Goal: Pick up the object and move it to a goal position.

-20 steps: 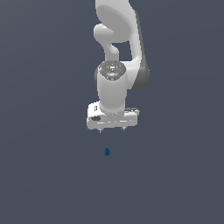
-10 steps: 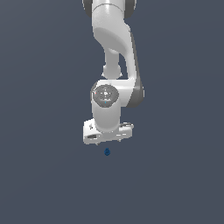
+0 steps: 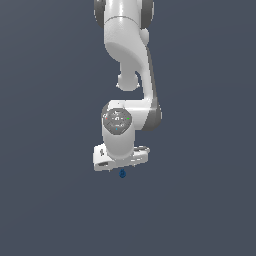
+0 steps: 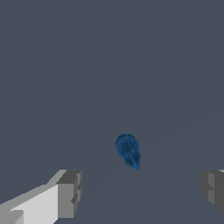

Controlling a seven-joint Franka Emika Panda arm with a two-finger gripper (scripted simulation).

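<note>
- Pincer [image 4: 140,192] of mine is standing wide open, its two grey fingertips [image 4: 69,192] spread far apart in the wrist view and gripping nothing.
- Between those spread fingertips, and a little beyond them, the object [image 4: 128,151] is lying: a tiny dark blue, roundish lump, slightly drawn out to one end, touching neither finger.
- I am seeing the object [image 3: 122,173] in the exterior view as a small blue speck just beneath the lower edge of my white hand, very close to it; whether anything is touching it there I cannot tell, since my fingers are hidden behind the hand from that side.
- The lump is sitting on a plain dark grey-blue worktop [image 3: 45,200] that is filling both views without any mark or edge.
- My hand is pointing downward over the object, slightly tilted, with its broad white body lower on the exterior view's left.
- Above it my wrist joint is showing a round grey cap, and the white arm [image 3: 125,45] is rising from there to the upper edge of the exterior view.
</note>
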